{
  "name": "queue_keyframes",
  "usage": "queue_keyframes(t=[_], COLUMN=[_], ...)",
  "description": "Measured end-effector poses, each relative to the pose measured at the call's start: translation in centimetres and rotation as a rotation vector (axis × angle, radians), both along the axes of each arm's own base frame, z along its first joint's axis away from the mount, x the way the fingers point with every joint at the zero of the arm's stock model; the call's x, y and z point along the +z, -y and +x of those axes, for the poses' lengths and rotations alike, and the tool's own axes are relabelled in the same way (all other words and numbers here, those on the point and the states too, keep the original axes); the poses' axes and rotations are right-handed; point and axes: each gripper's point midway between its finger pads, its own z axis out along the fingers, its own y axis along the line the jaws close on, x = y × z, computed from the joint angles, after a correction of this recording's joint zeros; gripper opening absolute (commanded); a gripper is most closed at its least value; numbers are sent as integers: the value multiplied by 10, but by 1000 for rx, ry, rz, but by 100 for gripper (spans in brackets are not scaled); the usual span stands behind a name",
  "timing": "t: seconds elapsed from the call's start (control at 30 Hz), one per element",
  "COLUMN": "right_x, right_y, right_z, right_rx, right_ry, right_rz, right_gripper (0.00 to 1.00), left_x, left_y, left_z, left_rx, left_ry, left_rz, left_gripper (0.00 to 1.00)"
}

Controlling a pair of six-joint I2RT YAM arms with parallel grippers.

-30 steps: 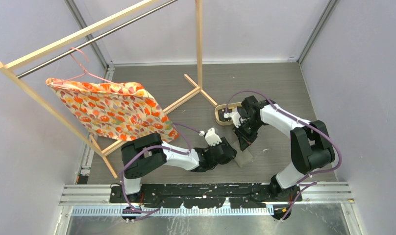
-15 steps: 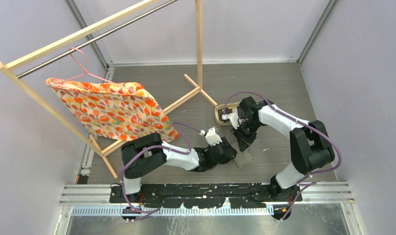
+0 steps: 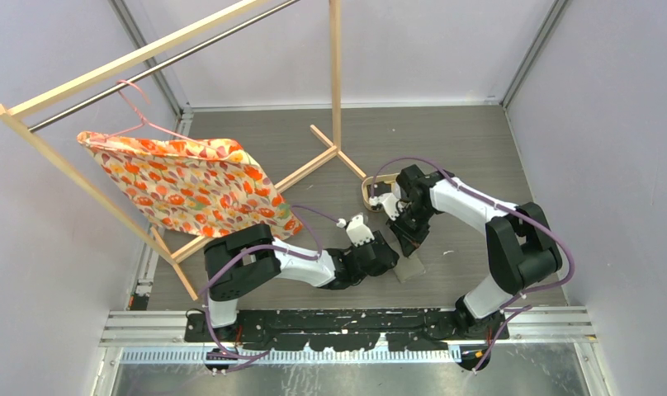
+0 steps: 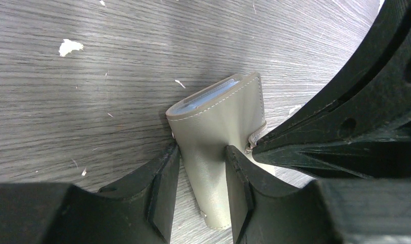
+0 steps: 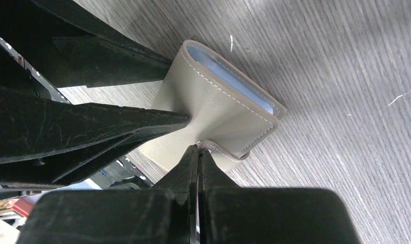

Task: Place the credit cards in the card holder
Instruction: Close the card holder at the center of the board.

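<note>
Both grippers are on the card holder (image 4: 218,122), which sits low on the grey wood-grain table (image 4: 91,76) between the two arms, near the front edge and well clear of the oval wooden tray (image 3: 371,191). The left gripper (image 4: 201,152) grasps the folded grey wallet across its narrow width, one finger pressed to each side so that the leather pinches into a waist. The wallet's long axis runs straight out from those jaws, away from the left wrist. The right gripper (image 5: 197,152) comes in from the opposite side, its jaws clenched to a point. As far as the wrist views show, they nip the thin edge of the snap tab (image 5: 221,150), which curls up off the wallet's face. The tab therefore lies on the right arm's side, just at its fingertips, and the wallet body is pinned by the left. Judged from this, the step in hand is opening the fold. The right arm would peel the tab away from the left jaws, roughly across the long axis, while the left holds the body down. A pale bluish edge shows inside the fold at the far end, though whether it is lining or the credit cards cannot be told. No loose cards are clearly visible in any view.
</note>
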Motion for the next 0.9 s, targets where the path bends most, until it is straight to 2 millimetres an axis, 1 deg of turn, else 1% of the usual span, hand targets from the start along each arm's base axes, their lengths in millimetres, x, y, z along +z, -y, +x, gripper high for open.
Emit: queue_keyframes(t=[0.53,0.9], right_x=[-3,-6], right_y=[-3,-2], right_z=[-2,-4], right_rx=[25,-2], right_ry=[-1,-20], right_rz=[-68,-124], right_gripper=[1,1], left_x=[-1,-1], left_y=[0,-1], left_z=[0,-1], left_rx=[-8,-12], left_ry=[11,18], left_rz=[-15,-24], left_gripper=[38,37])
